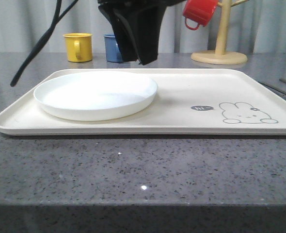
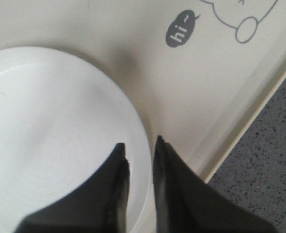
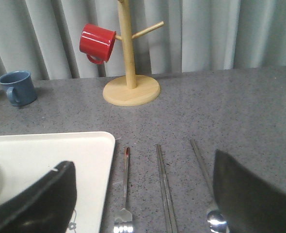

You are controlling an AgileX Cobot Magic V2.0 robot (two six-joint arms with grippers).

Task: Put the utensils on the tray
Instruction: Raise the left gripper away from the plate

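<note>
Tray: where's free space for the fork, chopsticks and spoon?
The tray's right half is bare, from the plate's rim to the rabbit drawing. The left half is crowded: the plate fills it, with the left gripper above its edge.

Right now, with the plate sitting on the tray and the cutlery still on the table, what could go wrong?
The left gripper hangs over the plate rim, jaws nearly closed; dropping lower, it might nudge the plate.

The fork, chopsticks and spoon lie flat and close together on the table, so the open right gripper could knock one while grabbing another, or slip on thin steel.
</note>
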